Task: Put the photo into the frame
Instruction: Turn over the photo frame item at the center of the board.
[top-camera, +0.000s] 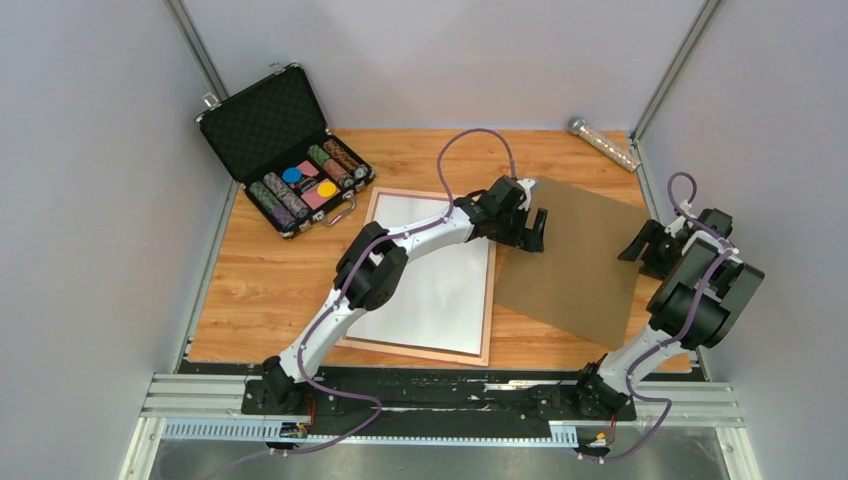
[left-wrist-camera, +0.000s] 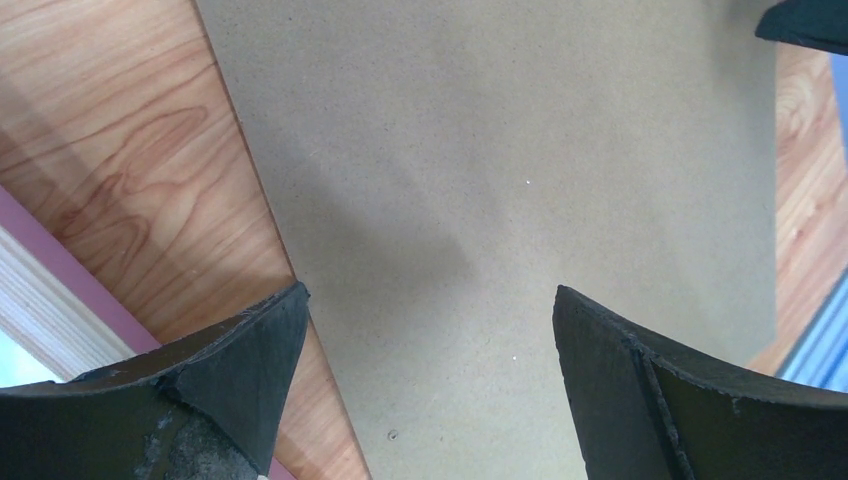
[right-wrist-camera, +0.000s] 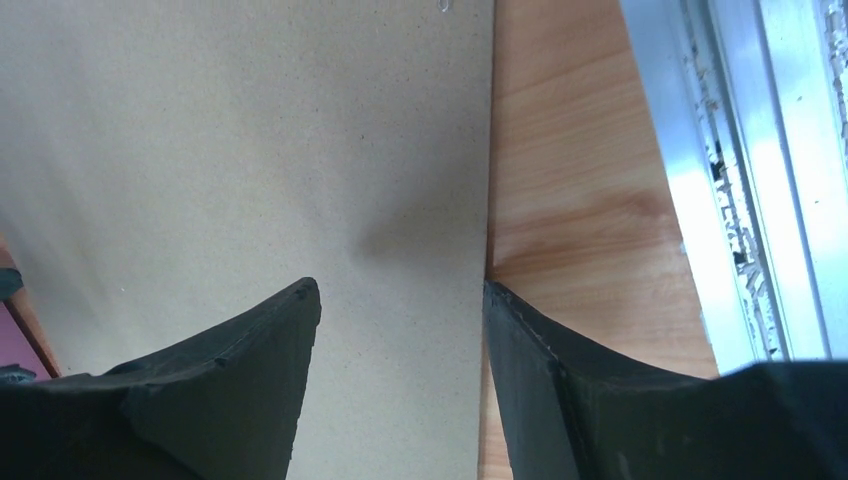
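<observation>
I had my left gripper (left-wrist-camera: 430, 292) released, fingers spread as wide as they went, hanging over the left part of a plain brown rectangular backing board (top-camera: 580, 262). That board lay flat and skewed on the light wooden table (top-camera: 270, 290), just right of the frame. One of my left fingers (left-wrist-camera: 250, 350) stood above the board's left edge, the other above its bare brown face.

My right gripper (right-wrist-camera: 400, 285) was partly parted and grasped nothing. It straddled the board's right edge, with one fingertip over the board and the other at the edge, above the wood.

The large thin-railed rectangular frame (top-camera: 488, 300), pink on its face with light wood at the sides, lay flat in the middle of the table under my left arm. A glossy white rectangle (top-camera: 440, 285) filled it. I could not tell whether that was the photo lying face down or the bare pane; no printed picture showed in any view.

At the far left corner sat a black hard case (top-camera: 262, 122), opened, its lid lined with egg-crate foam and tilted back. Its tray held rolls of patterned chips (top-camera: 280, 197) lying in rows, a blue disc (top-camera: 291, 175), a yellow disc (top-camera: 327, 189) and something pink between them.
</observation>
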